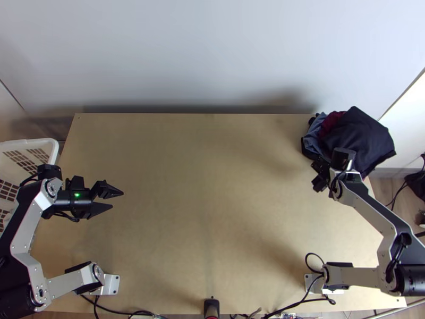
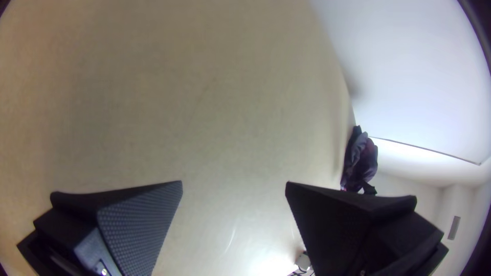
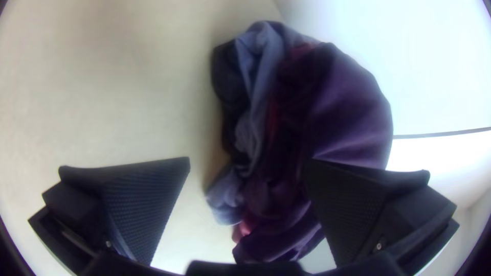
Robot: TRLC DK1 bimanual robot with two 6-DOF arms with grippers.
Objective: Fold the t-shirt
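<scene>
Bunched clothes lie heaped at the table's far right corner in the top view: a dark navy cloth (image 1: 364, 135), a dark red one (image 1: 330, 123) and a grey-blue one (image 1: 314, 133). Which of them is the t-shirt I cannot tell. My right gripper (image 1: 320, 174) is at the heap's near edge; in the right wrist view the right gripper (image 3: 247, 159) stands open over the dark purple-looking cloth (image 3: 348, 107). On the table's left side, my left gripper (image 1: 118, 200) is open with nothing between its fingers; the left wrist view shows the left gripper (image 2: 234, 183) above bare wood.
A white laundry basket (image 1: 53, 151) stands at the table's left edge, beside the left arm. The wooden table (image 1: 207, 186) stretches bare between the two arms. A white wall (image 1: 202, 58) rises behind it. Black cables (image 1: 297, 304) run along the near edge.
</scene>
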